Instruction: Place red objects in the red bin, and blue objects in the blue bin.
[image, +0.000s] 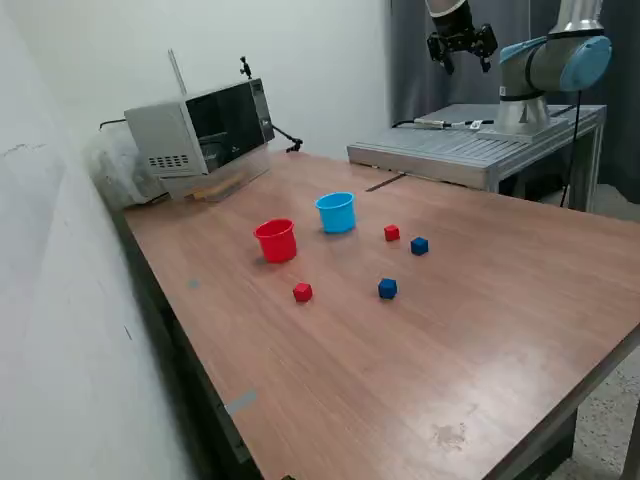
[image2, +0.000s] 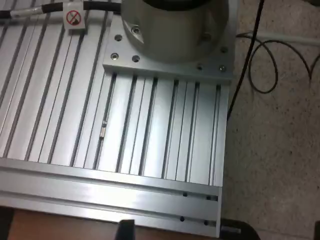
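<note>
The red cup (image: 276, 240) and the light blue cup (image: 337, 212) stand upright side by side on the wooden table (image: 480, 330). One red cube (image: 392, 233) and one dark blue cube (image: 419, 245) lie close together to the exterior view's right of the blue cup. Another red cube (image: 302, 292) and another blue cube (image: 387, 288) lie nearer the front. My gripper (image: 466, 62) hangs high above the arm's base at the back, far from all of them, open and empty. The wrist view shows the ribbed metal plate (image2: 150, 130) and a dark fingertip (image2: 125, 230).
A grey box-like appliance (image: 205, 125) stands at the table's back left corner in the exterior view. The ribbed aluminium plate (image: 470, 150) with the arm's base (image: 520, 110) sits at the back right. A wall runs along the exterior view's left. Cables lie on the floor (image2: 270, 65).
</note>
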